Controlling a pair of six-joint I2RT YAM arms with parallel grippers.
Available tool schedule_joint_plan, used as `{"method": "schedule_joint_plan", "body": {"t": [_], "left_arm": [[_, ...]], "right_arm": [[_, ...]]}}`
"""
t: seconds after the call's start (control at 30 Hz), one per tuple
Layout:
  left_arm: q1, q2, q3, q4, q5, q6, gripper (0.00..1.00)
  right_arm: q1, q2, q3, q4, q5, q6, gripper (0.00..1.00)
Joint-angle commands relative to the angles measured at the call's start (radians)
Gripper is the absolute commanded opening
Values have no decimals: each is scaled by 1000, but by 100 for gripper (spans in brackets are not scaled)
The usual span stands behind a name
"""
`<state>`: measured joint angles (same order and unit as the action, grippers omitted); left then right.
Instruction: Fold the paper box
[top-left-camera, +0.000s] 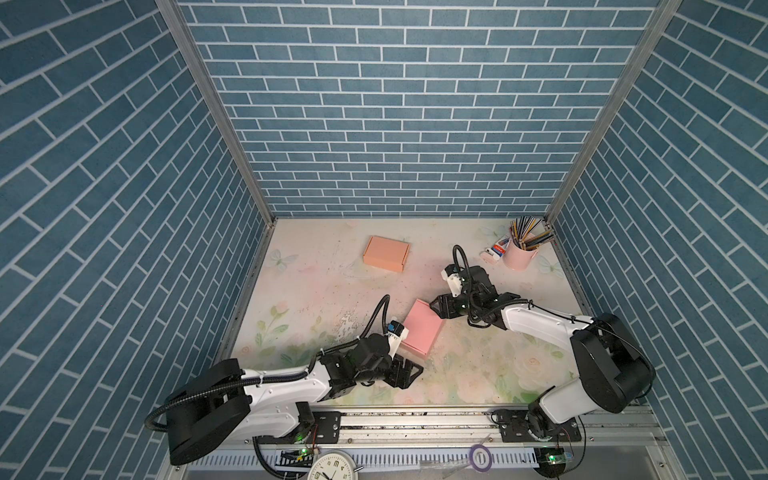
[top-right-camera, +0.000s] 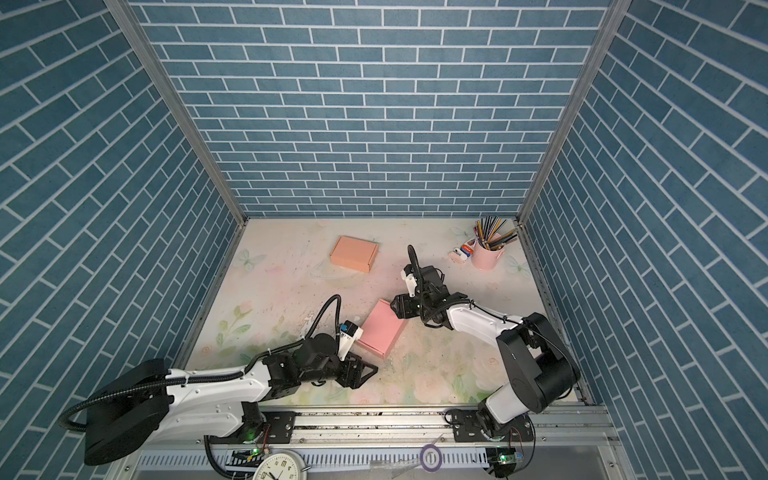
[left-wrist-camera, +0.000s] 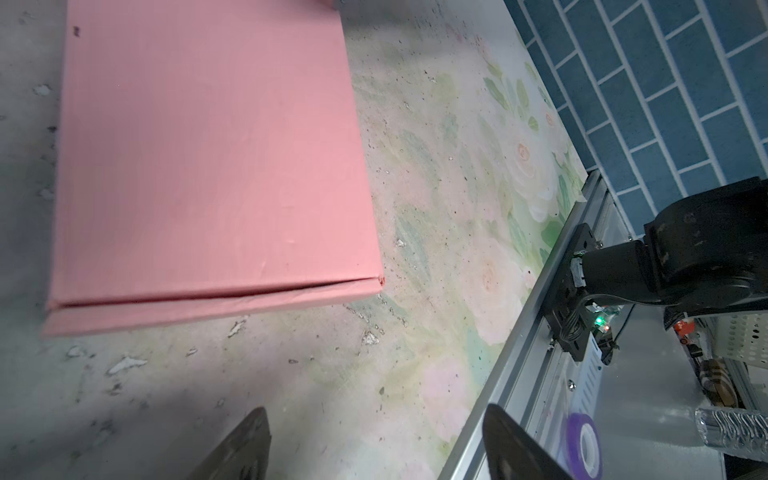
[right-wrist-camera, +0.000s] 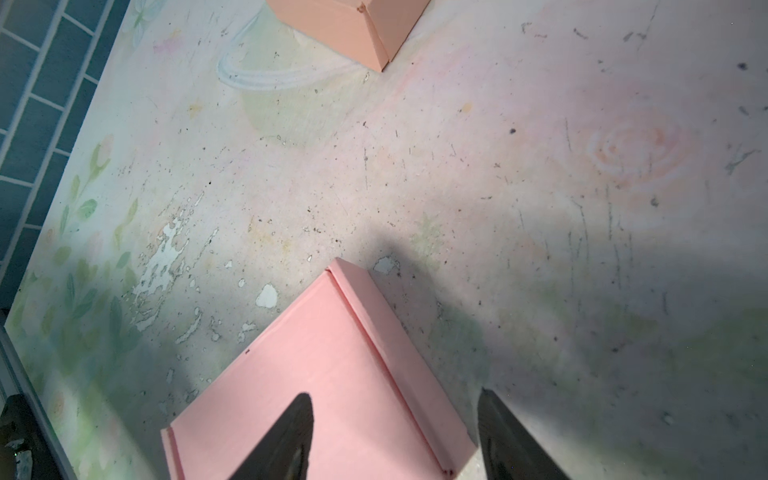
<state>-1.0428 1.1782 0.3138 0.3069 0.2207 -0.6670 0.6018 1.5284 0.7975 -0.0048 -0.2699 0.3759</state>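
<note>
**Left gripper (left-wrist-camera: 376, 409) wide open, pink box (top-left-camera: 419, 328) looks folded**

Mid-table it lies closed flat, though the seam (left-wrist-camera: 216, 297) on its near edge may not be fully tucked. Left gripper hangs empty just near of it; right gripper (top-left-camera: 435, 311) spreads open over its far-right edge, gripping nothing. Last step, seemingly: press the seam home.

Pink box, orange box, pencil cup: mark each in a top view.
pink box (top-left-camera: 419, 328), in a top view, middle of its closed top face.
orange box (top-left-camera: 387, 250), in a top view, centre of its top face.
pencil cup (top-left-camera: 517, 256), in a top view, its pink side wall.
</note>
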Motion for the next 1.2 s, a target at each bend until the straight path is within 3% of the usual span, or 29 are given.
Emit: {"method": "schedule_joint_plan", "body": {"t": [0.0, 0.47, 1.17], "left_arm": [[15, 12, -10, 25, -16, -12, 81], [58, 87, 10, 88, 7, -3, 81], [152, 166, 40, 159, 66, 19, 81]], "right_arm": [[-5, 25, 20, 24, -26, -32, 64], [-6, 79, 14, 50, -53, -28, 62], [-5, 43, -48, 76, -88, -10, 59]]}}
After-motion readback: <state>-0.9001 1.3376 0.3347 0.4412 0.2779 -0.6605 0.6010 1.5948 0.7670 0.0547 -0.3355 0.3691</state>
